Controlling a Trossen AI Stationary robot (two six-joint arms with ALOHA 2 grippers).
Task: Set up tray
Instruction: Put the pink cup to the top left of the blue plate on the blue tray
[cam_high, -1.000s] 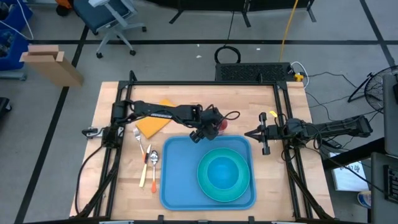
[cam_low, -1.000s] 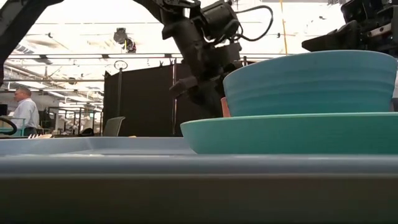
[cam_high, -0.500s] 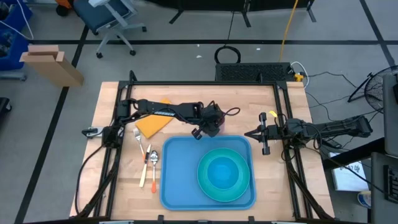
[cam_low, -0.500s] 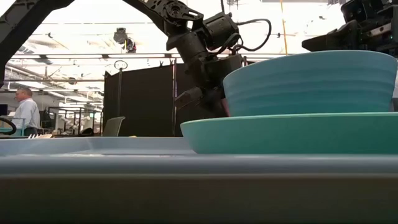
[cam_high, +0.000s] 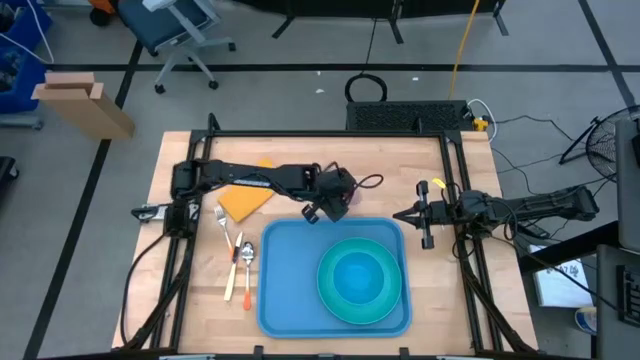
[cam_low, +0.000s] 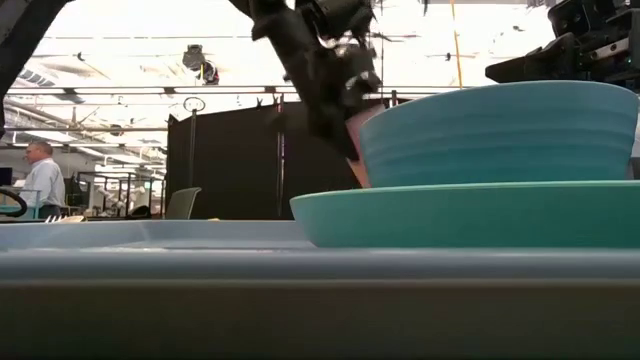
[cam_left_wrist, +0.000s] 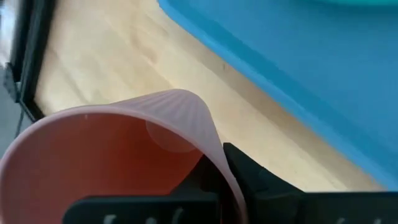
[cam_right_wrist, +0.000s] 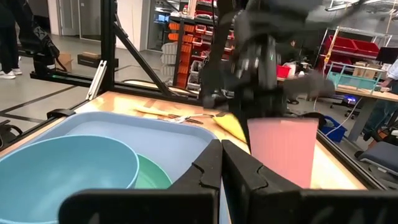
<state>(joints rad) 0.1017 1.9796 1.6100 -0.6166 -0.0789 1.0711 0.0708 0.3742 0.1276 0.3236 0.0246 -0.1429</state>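
A pink ribbed cup (cam_left_wrist: 112, 155) stands just beyond the far edge of the blue tray (cam_high: 290, 290), and my left gripper (cam_high: 333, 198) is shut on it. In the right wrist view the cup (cam_right_wrist: 283, 149) shows below that gripper. A turquoise plate (cam_high: 392, 300) rests on the tray's right half and carries a blue bowl (cam_high: 355, 277). My right gripper (cam_high: 425, 228) waits shut and holding nothing beside the tray's far right corner. My left gripper pinches the cup's rim wall (cam_left_wrist: 208, 134), one finger inside the cup and one outside. The fingers come from above, slanting down from the table's left. The cup hangs roughly upright below them. The plate hides its base, so whether it is clear of the table cannot be told.
A fork, a spoon and a cream-handled knife (cam_high: 238, 262) lie on the wood left of the tray. A yellow napkin (cam_high: 247, 198) lies under the left arm. Black frame rails (cam_high: 455, 190) run along the table's sides.
My left gripper has shut on the cup's rim and then risen, drawing a little toward the table's far side. The cup has moved with it and leans slightly.
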